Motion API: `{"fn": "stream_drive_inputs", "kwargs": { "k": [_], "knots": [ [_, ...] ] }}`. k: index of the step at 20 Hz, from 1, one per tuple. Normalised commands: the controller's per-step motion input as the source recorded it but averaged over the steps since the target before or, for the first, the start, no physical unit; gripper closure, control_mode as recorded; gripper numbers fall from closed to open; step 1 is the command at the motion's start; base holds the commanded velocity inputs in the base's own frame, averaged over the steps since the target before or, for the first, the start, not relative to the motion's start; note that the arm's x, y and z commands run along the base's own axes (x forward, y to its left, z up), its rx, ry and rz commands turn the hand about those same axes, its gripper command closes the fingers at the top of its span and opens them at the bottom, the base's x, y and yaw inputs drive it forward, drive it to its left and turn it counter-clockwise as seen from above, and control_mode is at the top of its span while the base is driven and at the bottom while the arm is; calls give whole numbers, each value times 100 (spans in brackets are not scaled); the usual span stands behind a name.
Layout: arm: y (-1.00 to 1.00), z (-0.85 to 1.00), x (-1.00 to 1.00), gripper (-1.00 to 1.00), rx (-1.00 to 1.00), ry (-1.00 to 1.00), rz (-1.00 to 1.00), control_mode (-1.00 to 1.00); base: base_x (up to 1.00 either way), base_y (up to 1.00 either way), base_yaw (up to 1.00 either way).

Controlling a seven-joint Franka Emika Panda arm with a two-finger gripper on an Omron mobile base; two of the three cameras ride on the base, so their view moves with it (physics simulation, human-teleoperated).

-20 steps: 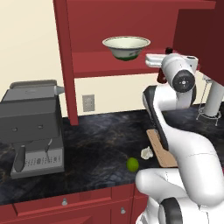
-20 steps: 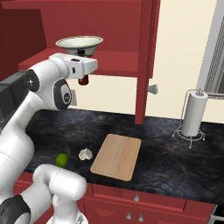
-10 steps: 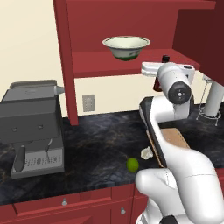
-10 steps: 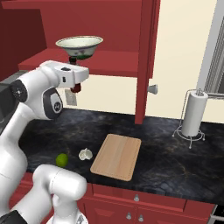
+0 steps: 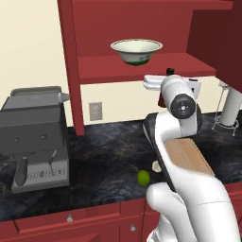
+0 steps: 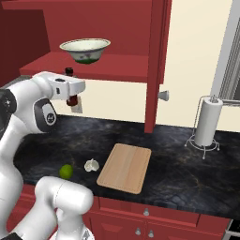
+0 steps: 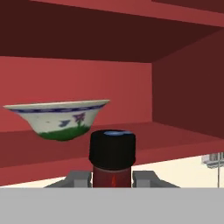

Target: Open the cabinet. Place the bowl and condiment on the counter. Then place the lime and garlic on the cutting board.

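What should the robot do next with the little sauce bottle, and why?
Probably lower it to the counter and let go. The gripper is shut on the condiment, already out of the open cabinet but in mid-air.

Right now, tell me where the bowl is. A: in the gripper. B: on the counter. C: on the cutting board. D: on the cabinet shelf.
D: the bowl sits on the open cabinet shelf, while the gripper is shut on the condiment.

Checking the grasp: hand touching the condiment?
Touching. Hand view: the hand's fingers sit flush against both sides of the condiment.
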Motion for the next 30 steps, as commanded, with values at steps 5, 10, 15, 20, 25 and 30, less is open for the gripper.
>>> {"fn": "stream_drive_inputs", "kwargs": {
  "k": [5, 10, 15, 20, 25, 30],
  "knots": [
    [34, -32, -2, 100, 1, 0, 0, -100, 0, 0, 0],
    [30, -26, 0, 100, 4, -1, -1, -100, 0, 0, 0],
    [25, -22, 0, 100, 1, -1, -2, -100, 0, 0, 0],
    [25, -29, 0, 100, 2, -3, -2, -100, 0, 0, 0],
    [23, -28, 0, 100, 5, -3, -3, -100, 0, 0, 0],
    [23, -25, 1, 100, 4, -2, -3, -100, 0, 0, 0]
  ]
}}
